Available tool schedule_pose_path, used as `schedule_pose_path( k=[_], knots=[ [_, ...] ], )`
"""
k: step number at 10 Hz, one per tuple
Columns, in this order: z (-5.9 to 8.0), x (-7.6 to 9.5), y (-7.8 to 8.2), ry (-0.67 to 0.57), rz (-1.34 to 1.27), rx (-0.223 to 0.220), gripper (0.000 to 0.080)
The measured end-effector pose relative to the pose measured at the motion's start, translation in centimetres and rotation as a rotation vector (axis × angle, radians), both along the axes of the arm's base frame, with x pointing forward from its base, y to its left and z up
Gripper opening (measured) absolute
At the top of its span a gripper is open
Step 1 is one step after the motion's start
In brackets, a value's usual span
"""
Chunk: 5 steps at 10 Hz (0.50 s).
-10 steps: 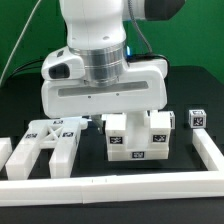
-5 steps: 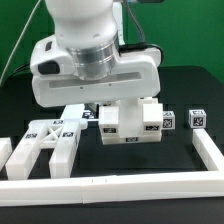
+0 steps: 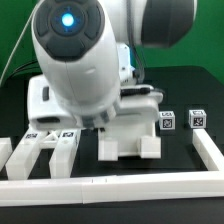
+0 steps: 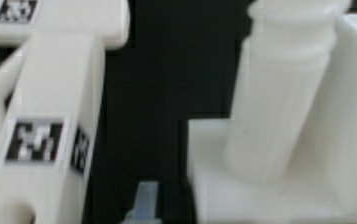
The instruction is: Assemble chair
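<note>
The chair's notched white block [image 3: 130, 143] is held by my gripper above the black table near the middle, its top hidden by my arm. A slotted white frame [image 3: 45, 148] with marker tags lies to its left in the exterior view. Two small tagged cubes [image 3: 167, 122] [image 3: 197, 118] sit to the right. In the wrist view the frame [image 4: 42, 110] and the block [image 4: 281, 120] flank a dark gap. My gripper [image 4: 175, 205] is over that gap. Only one fingertip [image 4: 148, 203] shows, just beside the block's edge. In the exterior view the gripper is hidden by the arm.
A long plain white border rail [image 3: 110, 185] runs along the front edge and turns up the exterior view's right side [image 3: 210, 150]. The large glossy robot body [image 3: 80, 60] fills the upper middle of the exterior view.
The arm has swung and tilted toward the camera, now covering more of the scene. The notched block shifted left in the exterior view and now is turned differently.
</note>
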State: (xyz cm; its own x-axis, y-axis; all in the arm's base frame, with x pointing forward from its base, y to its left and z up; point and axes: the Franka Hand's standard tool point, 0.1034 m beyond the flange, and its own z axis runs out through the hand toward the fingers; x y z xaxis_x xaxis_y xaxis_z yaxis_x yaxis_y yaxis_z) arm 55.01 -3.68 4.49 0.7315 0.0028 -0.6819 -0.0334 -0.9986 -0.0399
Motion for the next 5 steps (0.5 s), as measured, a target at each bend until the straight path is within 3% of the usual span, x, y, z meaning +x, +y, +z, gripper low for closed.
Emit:
schedule_pose_path(
  k=[4,5],
  knots=[
    [0.31,-0.08,-0.32,0.035,-0.021,-0.009,0.0037],
    [-0.03,0.67,-0.58,0.036,-0.027,-0.020,0.0037]
  ],
)
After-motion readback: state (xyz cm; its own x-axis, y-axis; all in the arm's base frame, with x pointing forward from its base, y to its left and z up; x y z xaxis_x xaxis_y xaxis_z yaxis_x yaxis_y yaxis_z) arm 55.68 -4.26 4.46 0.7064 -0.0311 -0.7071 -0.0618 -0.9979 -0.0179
